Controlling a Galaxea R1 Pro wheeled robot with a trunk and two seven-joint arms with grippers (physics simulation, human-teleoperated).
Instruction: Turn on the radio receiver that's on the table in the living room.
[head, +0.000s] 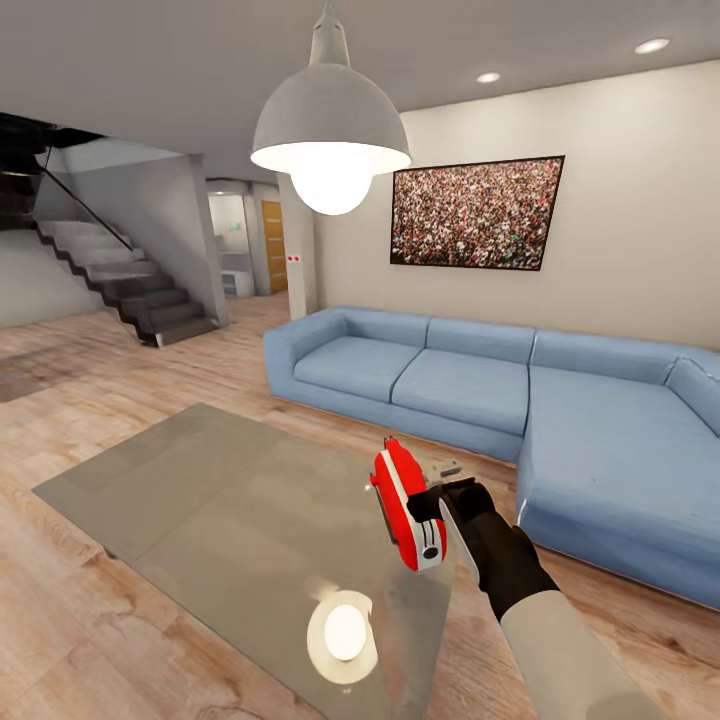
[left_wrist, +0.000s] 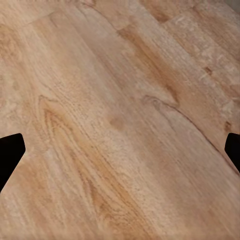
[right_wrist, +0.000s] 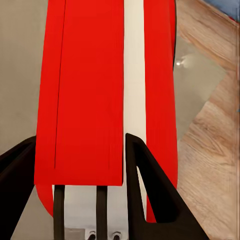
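The bright-red radio receiver (head: 405, 510) is tilted up on its edge over the right corner of the glossy grey-brown table (head: 200, 490), its white end panel with dark knobs facing me. My right gripper (head: 432, 505) is shut on it from the right side. In the right wrist view the red and white radio receiver (right_wrist: 85, 90) sits between the black fingers (right_wrist: 150, 185) of the right gripper (right_wrist: 80, 145). My left gripper (left_wrist: 122, 145) is open over bare wood floor, with only its two dark fingertips at the picture's edges.
A blue L-shaped sofa (head: 480, 380) runs behind and to the right of the table. A white dome pendant lamp (head: 330, 140) hangs above, and its reflection glows on the tabletop. A crowd picture (head: 477, 213) hangs on the beige wall. Stairs (head: 130, 285) rise at the far left.
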